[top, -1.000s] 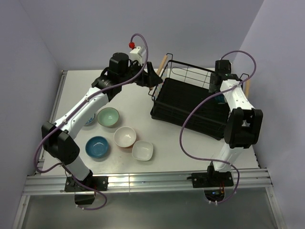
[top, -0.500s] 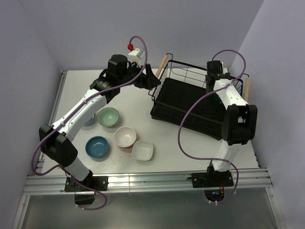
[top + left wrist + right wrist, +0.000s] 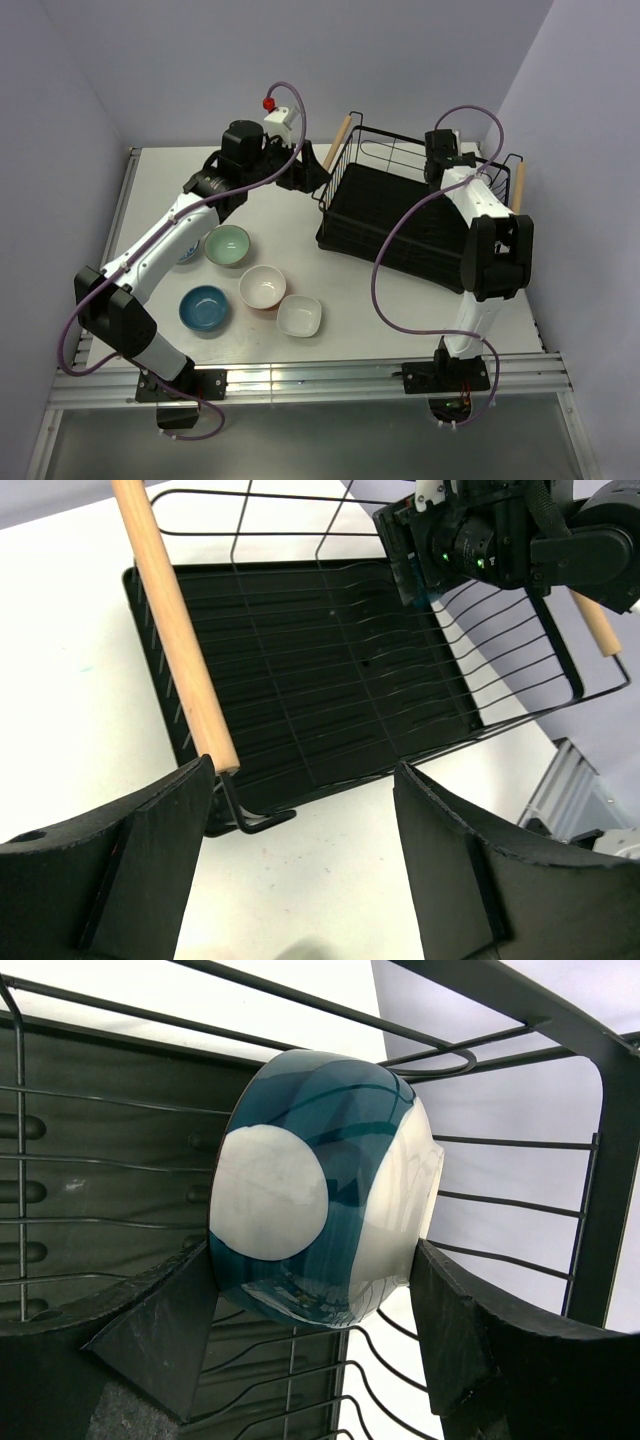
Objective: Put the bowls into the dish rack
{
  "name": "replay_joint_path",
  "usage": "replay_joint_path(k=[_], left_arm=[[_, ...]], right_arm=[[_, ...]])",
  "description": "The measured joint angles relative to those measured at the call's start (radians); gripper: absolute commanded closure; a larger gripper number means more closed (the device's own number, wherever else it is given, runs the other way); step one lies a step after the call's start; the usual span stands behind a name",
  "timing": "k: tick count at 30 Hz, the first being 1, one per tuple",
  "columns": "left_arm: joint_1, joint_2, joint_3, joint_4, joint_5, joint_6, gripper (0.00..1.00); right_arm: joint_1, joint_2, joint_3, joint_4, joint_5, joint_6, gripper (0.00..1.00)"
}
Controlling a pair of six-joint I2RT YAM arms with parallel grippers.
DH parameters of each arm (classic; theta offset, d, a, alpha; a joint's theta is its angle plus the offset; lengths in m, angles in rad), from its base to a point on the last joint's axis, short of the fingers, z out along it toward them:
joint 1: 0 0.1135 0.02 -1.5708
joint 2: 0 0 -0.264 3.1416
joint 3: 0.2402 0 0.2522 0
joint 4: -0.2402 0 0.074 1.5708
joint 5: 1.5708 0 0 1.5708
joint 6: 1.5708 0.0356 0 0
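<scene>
The right claw point(image 3: 310, 1270) grips the patterned bowl point(image 3: 320, 1180) on edge in the far corner of the dish rack point(image 3: 370, 200). Let go crooked, it would likely topple flat or snag a wire. The left claw point(image 3: 300, 870) hangs spread beside the wooden handle point(image 3: 175, 630), crowding it. The remaining bowls point(image 3: 263, 287) sit on the bench point(image 3: 360, 310).

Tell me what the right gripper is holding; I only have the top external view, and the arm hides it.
Observer: The right wrist view shows a blue-and-white patterned ceramic bowl between the fingers of the right gripper, turned on edge, white-dotted side towards the camera.
Operator: Confirm it is inside the rack.
Observer: Yes; the black wire dish rack shows its ribbed tray behind the bowl, its wire wall just beyond.
Operator: Report the left gripper.
Observer: The left wrist view shows the left gripper open and empty, beside the rack's light wooden handle.
</scene>
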State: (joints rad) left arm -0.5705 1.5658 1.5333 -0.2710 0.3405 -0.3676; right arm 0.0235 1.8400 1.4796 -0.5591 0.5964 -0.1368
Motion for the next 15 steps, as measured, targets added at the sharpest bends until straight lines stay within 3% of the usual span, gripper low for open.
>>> replay_joint_path(k=[3,11,15], left_arm=[[0.000,-0.004,-0.002,-0.002,-0.006,0.012,0.22],[0.002,-0.005,-0.002,-0.003,-0.018,0.023,0.22],[0.005,-0.005,-0.004,-0.004,-0.024,0.031,0.21]], right_arm=[[0.007,0.007,0.000,0.002,0.015,-0.008,0.30],[0.013,0.014,0.000,0.001,0.026,-0.014,0.19],[0.012,0.029,-0.001,-0.003,-0.007,-0.003,0.04]])
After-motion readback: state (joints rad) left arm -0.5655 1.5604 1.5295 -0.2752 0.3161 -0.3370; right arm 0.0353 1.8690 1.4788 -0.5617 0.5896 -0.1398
